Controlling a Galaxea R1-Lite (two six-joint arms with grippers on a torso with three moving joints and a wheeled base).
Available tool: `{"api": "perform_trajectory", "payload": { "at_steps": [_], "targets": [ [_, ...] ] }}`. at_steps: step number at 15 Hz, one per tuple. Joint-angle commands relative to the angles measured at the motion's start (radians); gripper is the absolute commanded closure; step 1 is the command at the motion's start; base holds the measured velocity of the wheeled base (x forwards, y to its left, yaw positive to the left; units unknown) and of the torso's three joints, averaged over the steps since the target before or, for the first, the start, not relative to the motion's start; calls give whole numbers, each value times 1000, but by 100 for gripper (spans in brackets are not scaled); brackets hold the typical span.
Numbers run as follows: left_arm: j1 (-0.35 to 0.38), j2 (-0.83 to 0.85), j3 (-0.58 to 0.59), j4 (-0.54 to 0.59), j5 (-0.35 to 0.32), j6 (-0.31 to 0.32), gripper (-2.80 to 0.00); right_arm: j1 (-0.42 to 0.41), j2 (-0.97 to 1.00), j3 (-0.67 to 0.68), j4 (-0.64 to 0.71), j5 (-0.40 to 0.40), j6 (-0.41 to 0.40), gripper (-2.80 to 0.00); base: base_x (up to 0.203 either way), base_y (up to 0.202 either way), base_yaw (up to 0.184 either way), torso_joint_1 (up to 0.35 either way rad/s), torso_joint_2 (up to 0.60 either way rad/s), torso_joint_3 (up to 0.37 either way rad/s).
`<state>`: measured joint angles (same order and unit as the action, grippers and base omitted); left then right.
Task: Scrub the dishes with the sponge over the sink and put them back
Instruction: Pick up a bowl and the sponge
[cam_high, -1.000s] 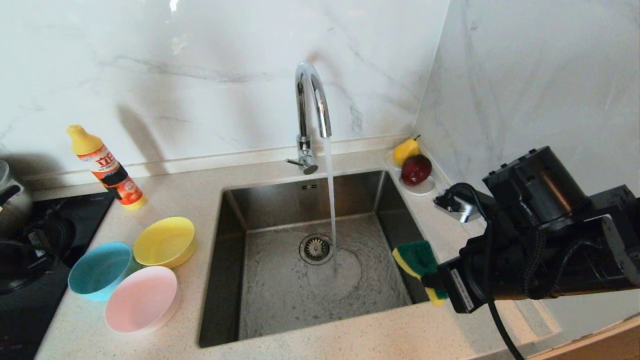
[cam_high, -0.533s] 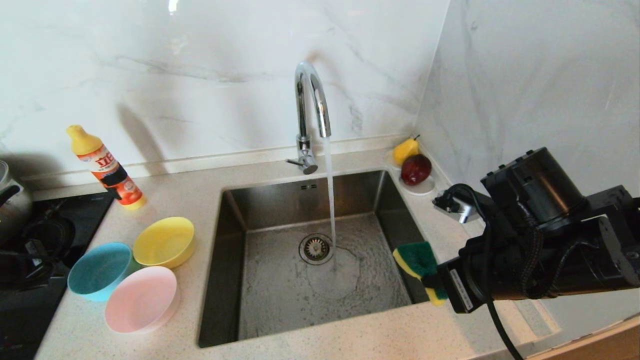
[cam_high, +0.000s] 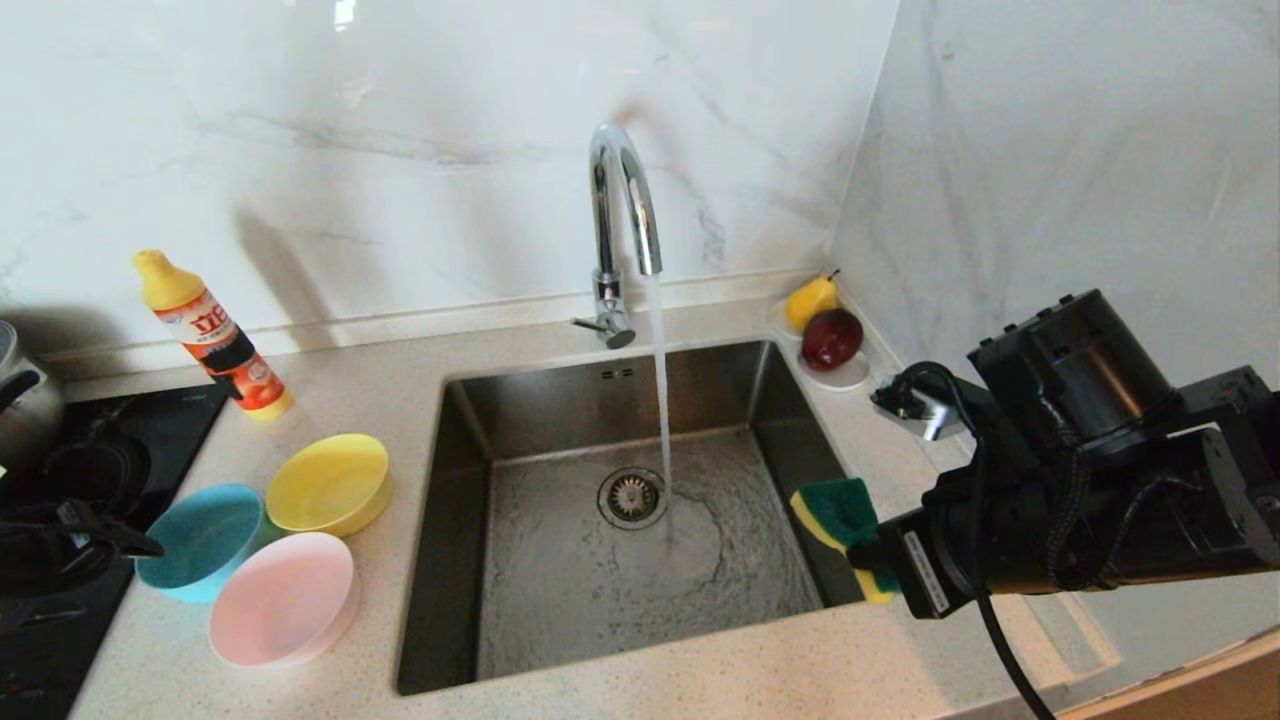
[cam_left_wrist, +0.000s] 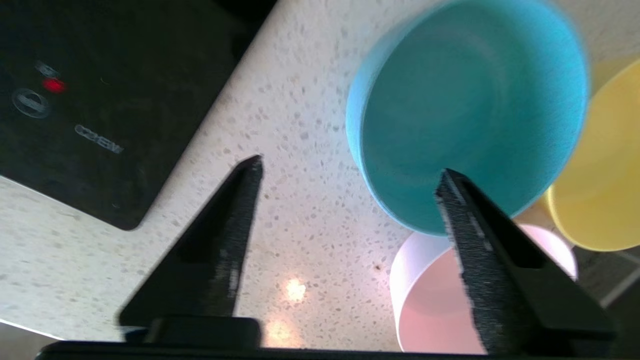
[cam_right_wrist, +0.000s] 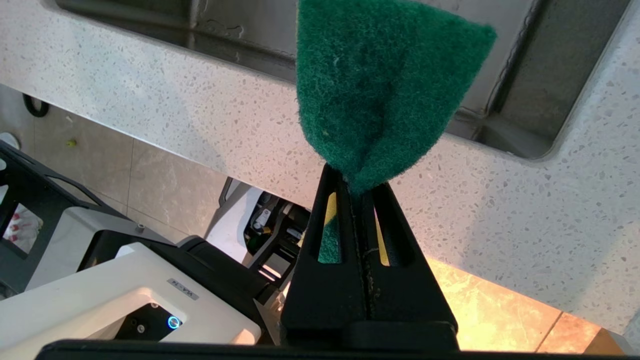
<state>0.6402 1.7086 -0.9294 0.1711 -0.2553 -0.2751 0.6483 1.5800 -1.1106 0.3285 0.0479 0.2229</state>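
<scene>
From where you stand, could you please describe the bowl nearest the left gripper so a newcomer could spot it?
On the counter left of the sink, three bowls cluster below an orange bottle. It is the teal-blue bowl, nearest the black cooktop; its neighbours are yellow and pink.

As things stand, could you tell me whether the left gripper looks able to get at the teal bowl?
Probably yes. The left gripper is open just beside the teal bowl, with one finger over its rim and bare countertop under the other; nothing blocks it.
</scene>
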Motion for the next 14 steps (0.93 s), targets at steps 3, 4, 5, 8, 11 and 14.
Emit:
{"api": "perform_trajectory", "payload": {
  "at_steps": [3,4,5,8,11,14],
  "targets": [
    [2,35,12,0,-5,-7,-280,-2,0,0,1,1,3,0,0,0,0,0,0,0],
    [4,37,12,-1,-5,-7,-280,-2,0,0,1,1,3,0,0,0,0,0,0,0],
    [6,37,17,-1,-5,-7,-280,-2,0,0,1,1,3,0,0,0,0,0,0,0],
    [7,69,18,-1,-6,-10,-280,-2,5,0,1,0,3,0,0,0,0,0,0,0],
    [7,124,25,-1,-7,-29,-280,-2,5,0,1,0,3,0,0,0,0,0,0,0],
    [7,120,31,-16,-7,-29,-280,-4,6,0,1,0,3,0,0,0,0,0,0,0]
  ]
}}
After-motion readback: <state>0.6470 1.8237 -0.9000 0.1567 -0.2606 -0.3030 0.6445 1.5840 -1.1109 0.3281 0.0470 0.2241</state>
